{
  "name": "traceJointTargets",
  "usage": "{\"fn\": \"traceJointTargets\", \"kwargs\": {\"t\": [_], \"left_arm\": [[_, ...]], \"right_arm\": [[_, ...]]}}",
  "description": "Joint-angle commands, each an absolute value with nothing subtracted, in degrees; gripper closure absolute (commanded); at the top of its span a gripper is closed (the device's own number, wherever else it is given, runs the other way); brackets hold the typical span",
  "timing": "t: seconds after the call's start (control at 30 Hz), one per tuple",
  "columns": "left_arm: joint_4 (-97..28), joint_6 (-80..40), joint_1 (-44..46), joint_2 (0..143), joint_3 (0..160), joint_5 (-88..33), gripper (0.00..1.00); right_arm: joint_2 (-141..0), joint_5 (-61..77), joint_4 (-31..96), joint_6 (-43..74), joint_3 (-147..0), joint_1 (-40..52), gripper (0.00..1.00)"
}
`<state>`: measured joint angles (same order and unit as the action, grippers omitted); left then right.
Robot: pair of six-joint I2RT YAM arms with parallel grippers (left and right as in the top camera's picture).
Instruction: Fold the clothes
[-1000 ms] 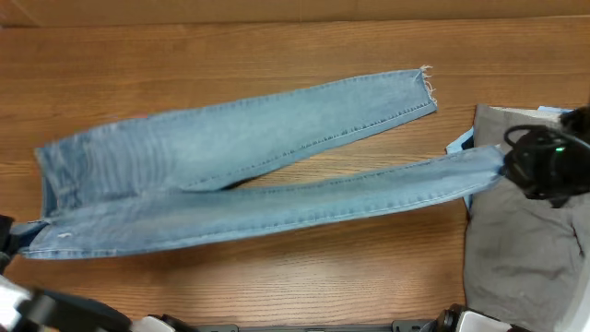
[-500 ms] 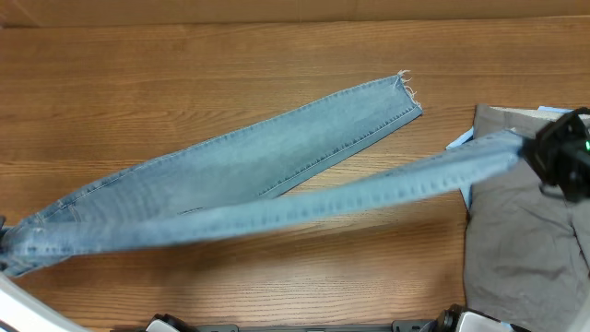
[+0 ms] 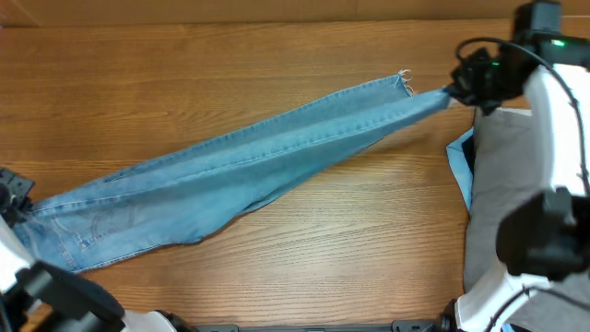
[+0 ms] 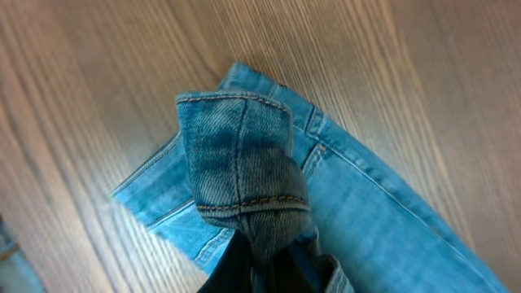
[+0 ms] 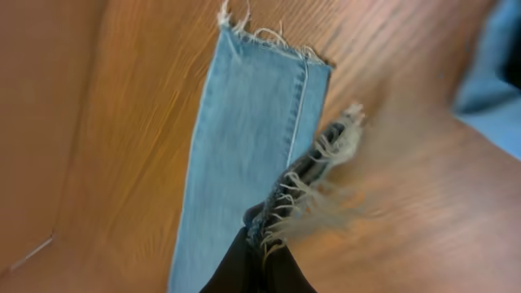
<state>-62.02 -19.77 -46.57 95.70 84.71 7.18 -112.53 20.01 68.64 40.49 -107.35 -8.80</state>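
Note:
The light-blue jeans (image 3: pixel 249 161) lie stretched diagonally across the wooden table, one leg laid over the other. My left gripper (image 3: pixel 11 205) is shut on the waistband (image 4: pixel 244 183) at the left edge and holds a bunched fold of it up. My right gripper (image 3: pixel 458 89) is shut on the frayed ankle hem (image 5: pixel 313 175) of the upper leg at the top right. The lower leg's frayed hem (image 5: pixel 269 49) lies flat on the table just under it.
Grey trousers (image 3: pixel 516 212) lie at the right edge over a bright blue item (image 3: pixel 461 161). The right arm (image 3: pixel 553 101) reaches over them. Bare wood table (image 3: pixel 350 249) lies in front of and behind the jeans.
My right gripper swung the held leg from the front right up and back, laying it over the other leg. The left gripper pulled the waistband back; the jeans are now stretched and doubled.

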Motion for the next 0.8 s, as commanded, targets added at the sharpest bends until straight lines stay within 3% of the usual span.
{"fn": "traceJointTargets", "kwargs": {"t": [0.0,0.3,0.77], "left_arm": [[-61.43,-21.06,-45.23,98.26,86.13,13.65,0.96],[-62.89,-20.99,-45.01,99.7,86.15,16.99,0.96],[-75.46,-27.05,-45.08,95.33,86.17,23.79,0.96]], "right_arm": [[-116.81,18.09,65.95,46.57,-108.33,-7.29,0.96],[-120.81,17.89,64.14,45.89,-109.62,-6.63,0.96],[-115.5,10.68,87.02,37.39,-127.02,-9.96,0.96]]}}
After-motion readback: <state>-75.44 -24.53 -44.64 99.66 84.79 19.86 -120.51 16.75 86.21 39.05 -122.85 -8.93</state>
